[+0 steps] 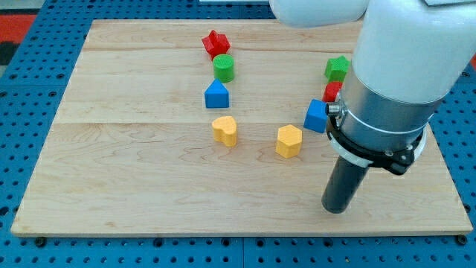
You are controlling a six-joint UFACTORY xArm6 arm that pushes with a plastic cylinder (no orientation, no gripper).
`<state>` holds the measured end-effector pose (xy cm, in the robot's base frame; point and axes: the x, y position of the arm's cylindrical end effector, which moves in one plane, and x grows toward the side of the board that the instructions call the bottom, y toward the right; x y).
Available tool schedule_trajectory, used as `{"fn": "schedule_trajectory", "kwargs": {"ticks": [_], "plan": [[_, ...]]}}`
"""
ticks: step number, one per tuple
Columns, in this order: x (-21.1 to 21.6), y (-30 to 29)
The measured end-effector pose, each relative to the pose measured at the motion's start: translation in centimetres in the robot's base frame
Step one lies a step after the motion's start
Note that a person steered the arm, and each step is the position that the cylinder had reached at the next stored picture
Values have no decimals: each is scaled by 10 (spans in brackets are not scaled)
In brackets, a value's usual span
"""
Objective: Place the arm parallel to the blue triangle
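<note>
Pincer is the wrong word for what this arm carries: it ends in a plain dark rod, so nothing opens, closes or grips, and it has hold of nothing. My tip [336, 209] rests on the counter [149, 193] at the near right, well apart from every block.

Far off to the left sits the blue triangle [216, 94], in a column with the green cylinder [224, 68] and red star [216, 43] beyond it and the yellow heart [224, 130] nearer.

It looks small, light and rigid, probably smooth plastic that slides readily on wood, so any contact would likely shove it. It cannot be held, only nudged at a flat side; here I judge it should not be touched, the tip coming level beside it, clear of the yellow hexagon [288, 141] on the way.
</note>
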<state>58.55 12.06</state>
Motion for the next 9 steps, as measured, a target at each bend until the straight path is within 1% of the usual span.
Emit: {"fn": "schedule_trajectory", "kwargs": {"ticks": [2, 4, 6, 7, 9], "plan": [[33, -14], [20, -91], [-26, -185], [-57, -226], [-113, -297]]}}
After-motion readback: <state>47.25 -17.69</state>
